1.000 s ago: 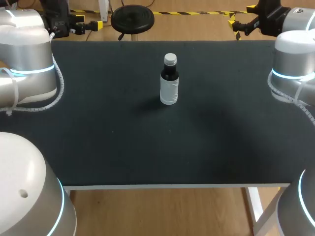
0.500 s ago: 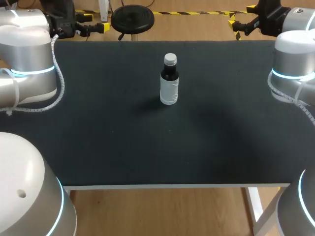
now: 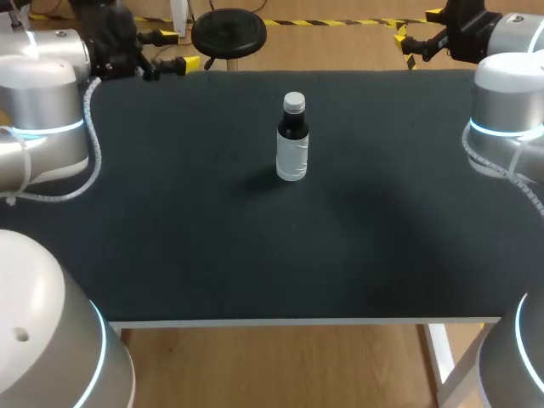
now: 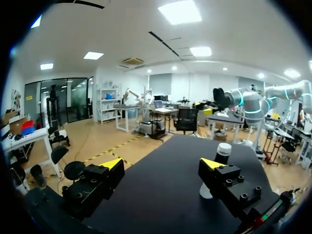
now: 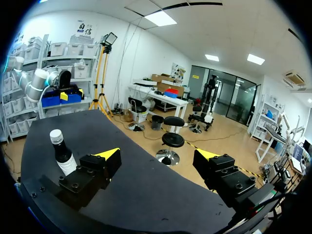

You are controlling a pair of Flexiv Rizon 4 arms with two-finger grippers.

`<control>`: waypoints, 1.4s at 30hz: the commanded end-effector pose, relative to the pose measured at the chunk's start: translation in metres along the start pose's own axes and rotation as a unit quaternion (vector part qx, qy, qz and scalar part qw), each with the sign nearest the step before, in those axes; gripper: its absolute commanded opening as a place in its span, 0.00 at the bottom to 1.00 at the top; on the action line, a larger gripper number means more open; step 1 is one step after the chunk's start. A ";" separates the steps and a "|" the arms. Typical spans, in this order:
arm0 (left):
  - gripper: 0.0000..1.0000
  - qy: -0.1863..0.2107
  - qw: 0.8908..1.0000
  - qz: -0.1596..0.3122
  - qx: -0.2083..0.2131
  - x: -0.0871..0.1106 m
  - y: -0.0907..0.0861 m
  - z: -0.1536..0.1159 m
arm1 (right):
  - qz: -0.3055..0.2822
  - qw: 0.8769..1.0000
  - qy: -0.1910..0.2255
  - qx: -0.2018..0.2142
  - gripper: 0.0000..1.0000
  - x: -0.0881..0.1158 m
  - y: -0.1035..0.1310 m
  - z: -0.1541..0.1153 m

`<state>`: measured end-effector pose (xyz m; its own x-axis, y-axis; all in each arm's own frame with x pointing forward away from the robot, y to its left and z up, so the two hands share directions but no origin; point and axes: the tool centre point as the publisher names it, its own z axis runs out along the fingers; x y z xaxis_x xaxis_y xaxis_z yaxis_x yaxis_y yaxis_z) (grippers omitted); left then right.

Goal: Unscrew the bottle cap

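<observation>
Capped bottle upright, both arms back at the far corners.
The bottle (image 3: 292,149), white cap (image 3: 293,103) on, stands far-centre on the black table (image 3: 255,255), untouched. The left gripper (image 3: 180,51) at far left and the right gripper (image 3: 416,36) at far right are spread and empty, probably ready for one to steady and one to twist.

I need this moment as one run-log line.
small dark bottle: upright, white round cap on | left gripper: open, empty | right gripper: open, empty | cap untouched
</observation>
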<state>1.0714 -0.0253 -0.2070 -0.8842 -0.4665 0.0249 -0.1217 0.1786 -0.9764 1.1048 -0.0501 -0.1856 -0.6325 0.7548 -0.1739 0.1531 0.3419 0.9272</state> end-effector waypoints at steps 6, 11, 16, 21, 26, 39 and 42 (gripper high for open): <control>1.00 0.080 0.996 0.029 0.023 -0.002 0.013 0.022 | 0.000 1.000 0.000 0.001 1.00 0.000 0.000 0.000; 1.00 0.118 0.991 0.040 0.041 0.008 0.016 0.035 | 0.000 1.000 0.000 0.001 1.00 0.000 0.000 0.000; 1.00 0.142 0.987 0.047 0.051 0.018 0.019 0.050 | 0.000 1.000 0.000 0.001 1.00 0.000 0.000 0.000; 1.00 0.162 0.983 0.047 0.071 0.026 0.024 0.065 | 0.000 1.000 0.000 0.001 1.00 0.000 0.000 0.000; 1.00 0.182 0.979 0.043 0.086 0.033 0.030 0.079 | 0.000 1.000 0.000 0.001 1.00 0.000 0.000 0.000; 1.00 0.221 0.970 0.037 0.100 0.065 0.038 0.107 | 0.000 1.000 0.000 0.001 1.00 0.000 0.000 0.000; 1.00 0.231 0.966 0.032 0.110 0.072 0.038 0.109 | 0.000 1.000 0.000 0.001 1.00 0.000 0.000 0.000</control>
<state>1.0485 -0.1439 -0.2597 -0.9995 -0.0294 0.0089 -0.0087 -0.0082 -0.9999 1.1048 -0.0500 -0.1857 -0.6326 0.7547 -0.1739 0.1530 0.3419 0.9272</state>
